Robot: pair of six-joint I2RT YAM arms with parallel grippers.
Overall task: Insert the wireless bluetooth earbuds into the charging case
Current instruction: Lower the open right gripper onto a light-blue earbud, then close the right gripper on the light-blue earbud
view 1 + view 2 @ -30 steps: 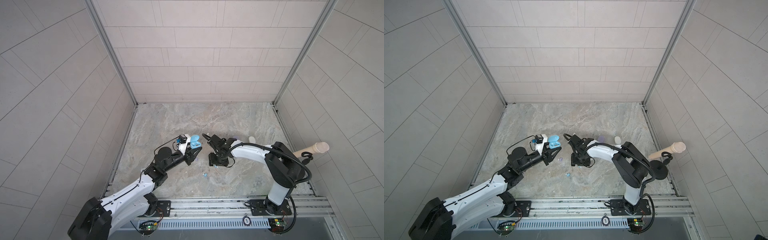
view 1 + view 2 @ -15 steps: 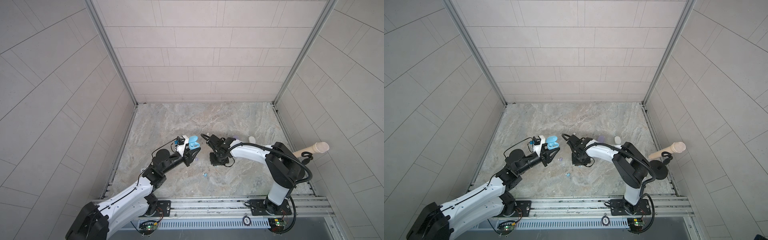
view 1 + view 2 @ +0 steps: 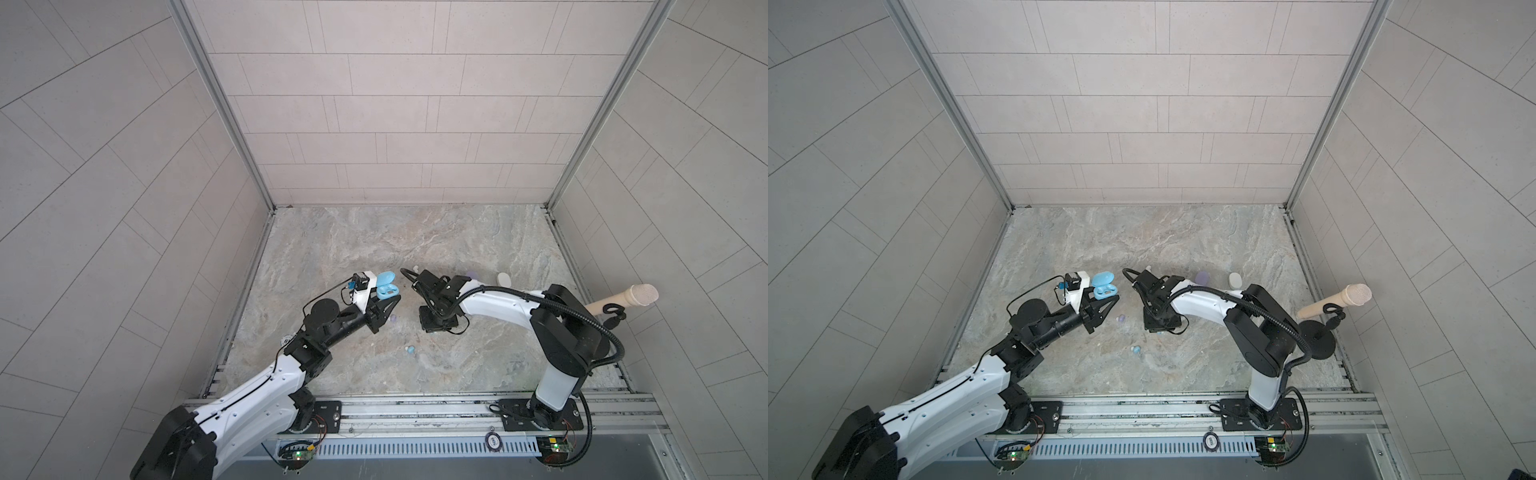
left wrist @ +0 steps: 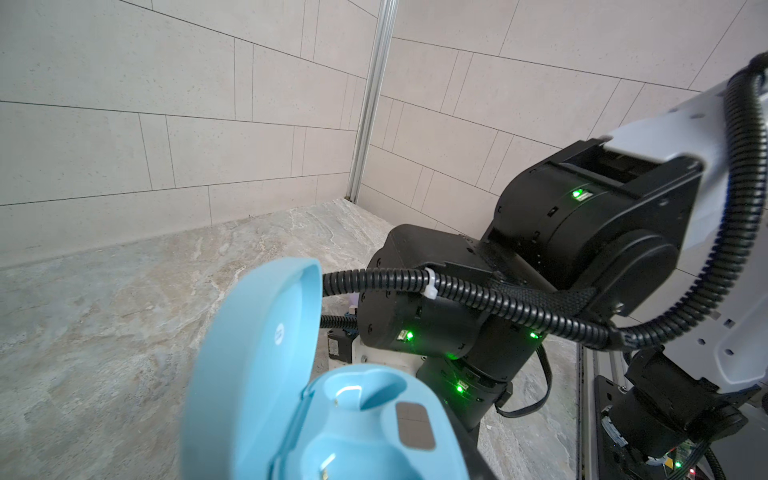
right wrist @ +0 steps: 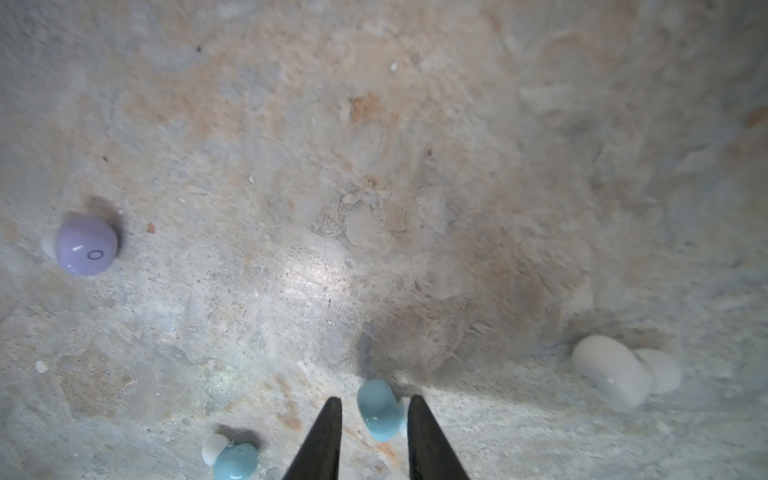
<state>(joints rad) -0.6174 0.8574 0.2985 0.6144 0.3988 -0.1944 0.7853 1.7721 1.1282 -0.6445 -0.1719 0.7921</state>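
Observation:
My left gripper [image 3: 387,297] is shut on the open light blue charging case [image 3: 386,286] [image 4: 353,419], held above the table with its lid up and both sockets empty. My right gripper [image 5: 372,399] points down at the table, its wrist [image 3: 436,320] hiding it in both top views. A light blue earbud [image 5: 379,409] lies between its fingers, close against one and with a gap to the other, jaws narrowly apart. A second light blue earbud [image 5: 235,459] [image 3: 410,350], a lilac earbud [image 5: 86,245] [image 3: 1121,319] and a white earbud [image 5: 611,370] lie loose nearby.
A lilac case [image 3: 1202,276] and a white case [image 3: 1235,279] sit behind the right arm. A microphone [image 3: 1335,301] on a black stand [image 3: 1318,343] rises at the right wall. Tiled walls close in the marble table [image 3: 374,241] on three sides.
The left arm has shifted slightly with the case still in its grip. The right wrist stays low over the same spot on the table.

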